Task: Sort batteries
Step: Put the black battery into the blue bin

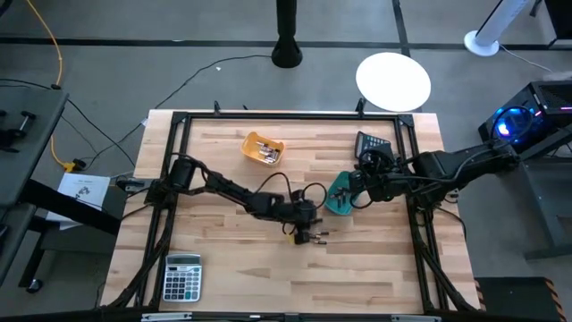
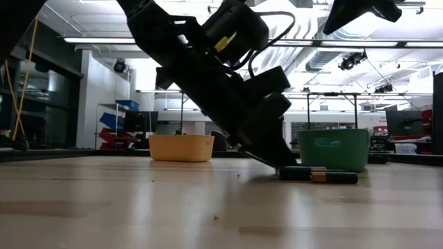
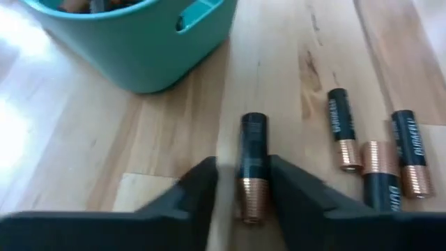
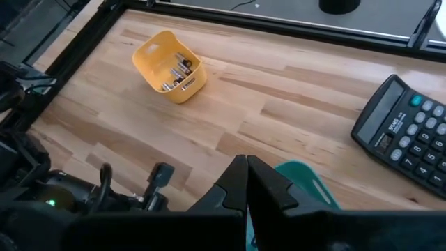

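- While the left claw (image 3: 240,192) rests low on the desk (image 1: 232,259), one battery (image 3: 253,167) lies straight between its two fingers (image 3: 198,192), long axis running along them, copper end toward the wrist.
- Its jaws stand partly apart on either side of that battery, close to its flanks; whether they already pinch it I cannot tell.
- Just beside it, three more batteries (image 3: 373,157) lie loose on the wood, roughly parallel to the first.
- Beyond these sits the teal tray (image 3: 139,42), near the claw, with some batteries already inside.
- Farther off, the yellow tray (image 1: 263,149) holds its own batch, well apart from the loose ones.
- Hovering over the teal tray, the right claw (image 4: 247,188) is pressed closed and empty.
- By my judgement the left arm is much the nearer, so the pick is its job: close, lift, carry to a tray.
- A calculator (image 1: 182,275) lies at the desk's near corner, another (image 4: 411,132) at the far side.
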Tool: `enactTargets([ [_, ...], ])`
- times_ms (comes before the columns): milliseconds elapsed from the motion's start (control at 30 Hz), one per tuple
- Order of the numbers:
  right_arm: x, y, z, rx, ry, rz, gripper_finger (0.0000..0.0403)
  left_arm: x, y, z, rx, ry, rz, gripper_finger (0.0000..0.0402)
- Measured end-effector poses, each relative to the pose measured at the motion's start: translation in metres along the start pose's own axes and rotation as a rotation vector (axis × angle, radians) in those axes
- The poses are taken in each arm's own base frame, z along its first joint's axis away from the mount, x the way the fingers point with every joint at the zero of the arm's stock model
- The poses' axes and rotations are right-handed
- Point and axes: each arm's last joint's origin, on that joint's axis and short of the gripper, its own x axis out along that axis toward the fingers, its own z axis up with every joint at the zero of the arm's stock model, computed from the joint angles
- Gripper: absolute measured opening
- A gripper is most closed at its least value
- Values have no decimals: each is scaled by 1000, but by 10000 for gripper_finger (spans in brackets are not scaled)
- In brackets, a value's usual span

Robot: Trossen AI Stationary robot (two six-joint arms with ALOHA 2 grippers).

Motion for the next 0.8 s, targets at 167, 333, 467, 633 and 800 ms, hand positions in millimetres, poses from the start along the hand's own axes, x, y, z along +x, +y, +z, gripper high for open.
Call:
enactTargets([
  [167,0,-1,0,-9,3,-10,0,-10,6,5,-8,39,-46,36],
  [333,0,-2,0,-18,-8,-23,0,-44,21,26,42,-30,-52,36],
  [467,0,-2,0,-17,-15,-26,0,-74,36,66,78,-272,-34,36],
  [633,1,-2,2,-1,-26,-26,0,-61,52,81,38,-388,-42,36],
  [800,5,-3,6,24,-35,-34,0,-33,60,94,-31,-391,-48,64],
])
